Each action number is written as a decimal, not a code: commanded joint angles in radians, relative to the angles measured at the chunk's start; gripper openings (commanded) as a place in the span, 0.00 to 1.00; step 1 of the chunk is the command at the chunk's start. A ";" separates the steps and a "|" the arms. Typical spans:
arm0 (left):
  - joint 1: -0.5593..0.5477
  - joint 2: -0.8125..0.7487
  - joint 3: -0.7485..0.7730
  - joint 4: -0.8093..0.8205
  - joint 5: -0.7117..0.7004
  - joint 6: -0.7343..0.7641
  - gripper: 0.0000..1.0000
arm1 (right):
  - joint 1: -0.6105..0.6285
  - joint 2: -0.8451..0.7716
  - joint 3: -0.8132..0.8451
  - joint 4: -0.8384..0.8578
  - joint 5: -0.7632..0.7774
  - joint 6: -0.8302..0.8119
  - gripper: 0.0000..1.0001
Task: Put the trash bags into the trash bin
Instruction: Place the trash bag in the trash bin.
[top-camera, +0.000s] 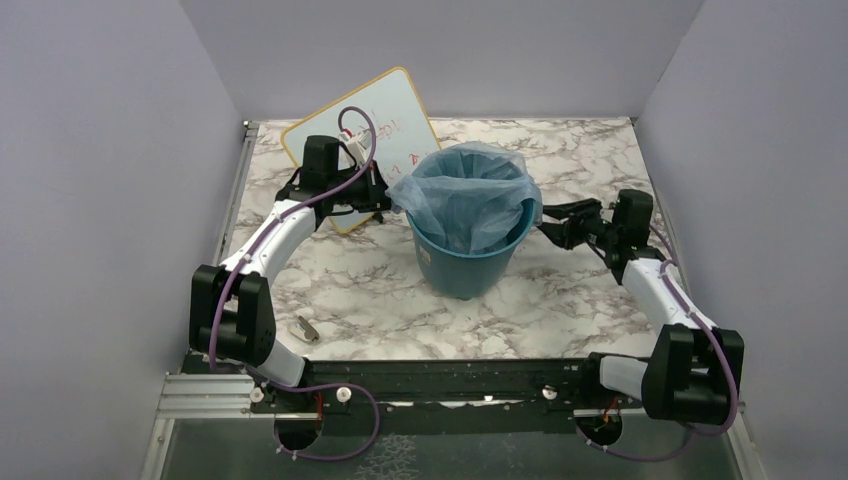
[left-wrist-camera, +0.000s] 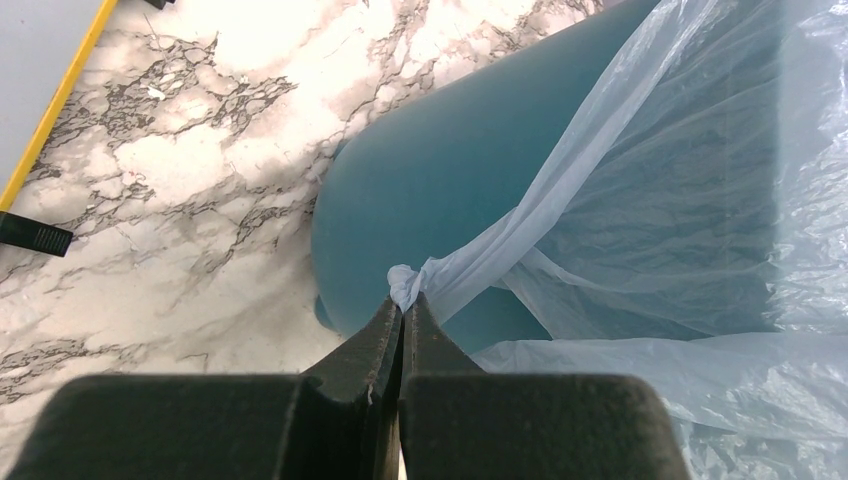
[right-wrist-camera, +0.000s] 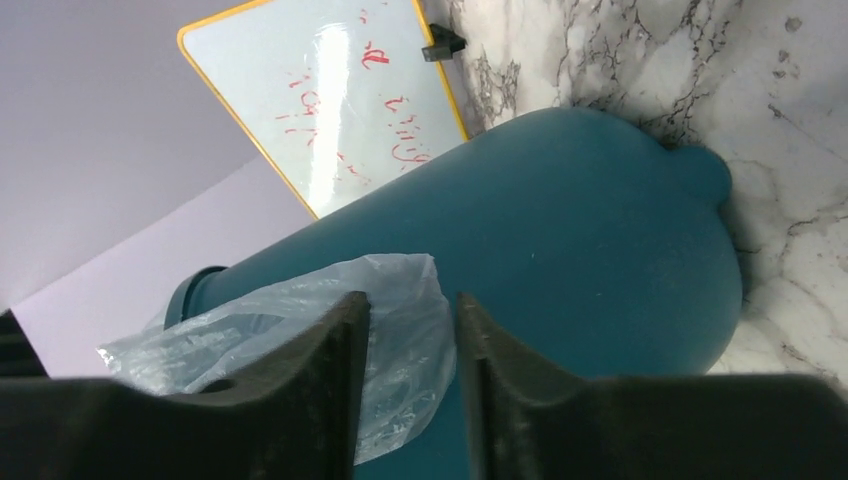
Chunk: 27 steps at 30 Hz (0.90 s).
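One half-hidden trash bag (top-camera: 465, 195) | left end effector (left-wrist-camera: 403, 303) clamps it | right end effector (right-wrist-camera: 410, 310) parted

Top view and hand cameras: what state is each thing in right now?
bag, opened out inside the bin, edges spilling over the rim.
bin, upright, lined with the bag.
left hand, shut on a bunched corner of the bag.
right hand, open, fingers apart at a loose flap of the bag.
whiteboard, written on in red.
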 joint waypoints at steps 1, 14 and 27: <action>0.002 -0.025 0.018 -0.010 0.018 0.016 0.00 | 0.000 -0.044 -0.014 0.032 -0.042 0.009 0.37; 0.002 -0.018 -0.006 -0.015 -0.025 0.024 0.00 | -0.001 0.007 -0.040 -0.014 0.047 -0.151 0.01; 0.003 0.028 -0.078 -0.007 -0.022 0.041 0.00 | 0.001 0.221 -0.049 -0.096 -0.056 -0.480 0.01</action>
